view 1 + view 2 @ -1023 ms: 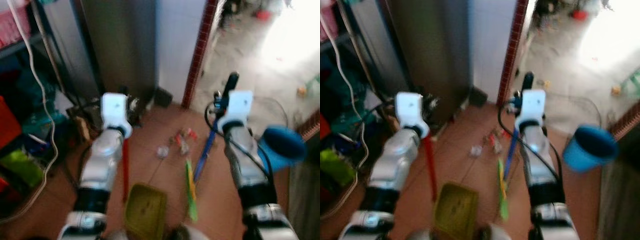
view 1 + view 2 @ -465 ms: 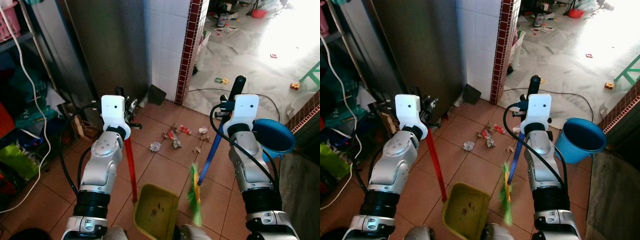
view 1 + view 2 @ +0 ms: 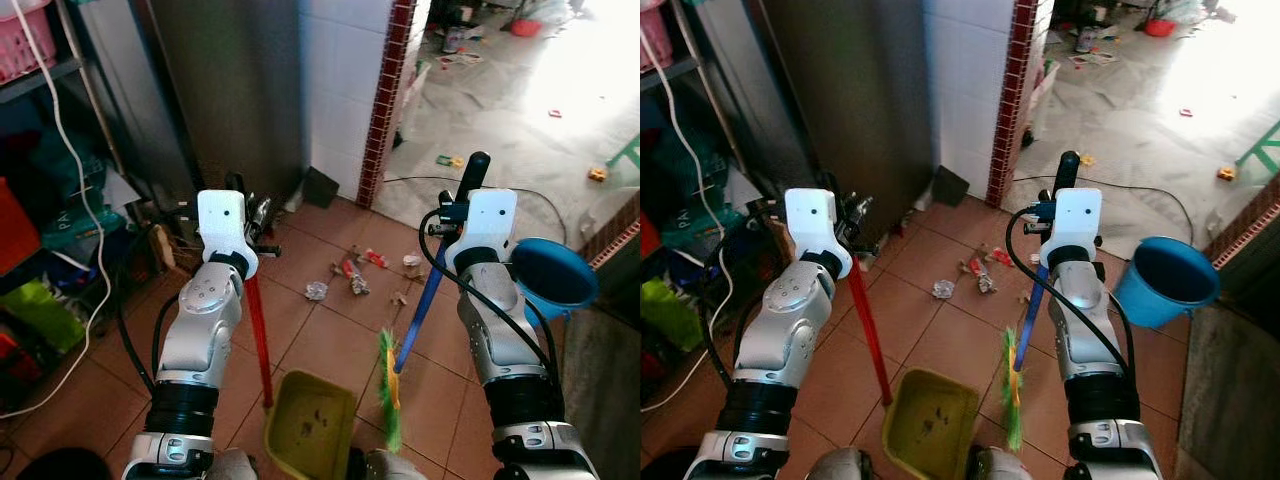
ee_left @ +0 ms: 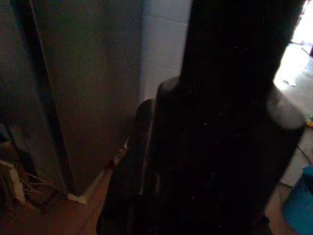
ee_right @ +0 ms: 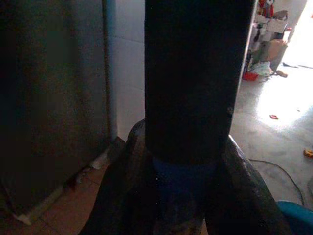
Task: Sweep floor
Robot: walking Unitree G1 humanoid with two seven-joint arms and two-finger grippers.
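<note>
Terracotta floor tiles [image 3: 330, 345] run from a grey metal cabinet [image 3: 235, 80] and a white-tiled wall with a red brick edge [image 3: 392, 90] at 12 o'clock toward a bright concrete yard [image 3: 520, 110] at 1 o'clock. Cluttered shelves [image 3: 40, 170] with a white cable stand at 9 o'clock, and a blue bucket [image 3: 1165, 280] sits at 3 o'clock. The left gripper [image 3: 245, 205] has its fingers pinching the red handle [image 3: 260, 335] of an olive-green dustpan [image 3: 310, 420], which rests on the tiles at 6 o'clock. The right gripper [image 3: 465, 185] has its fingers clamped on the broom's blue handle [image 5: 183, 186]; the broom [image 3: 415, 320] slants down to green bristles [image 3: 388, 400] just beside the dustpan. Scraps of litter [image 3: 355, 280] lie scattered on the tiles at 12 o'clock, apart from the bristles.
</note>
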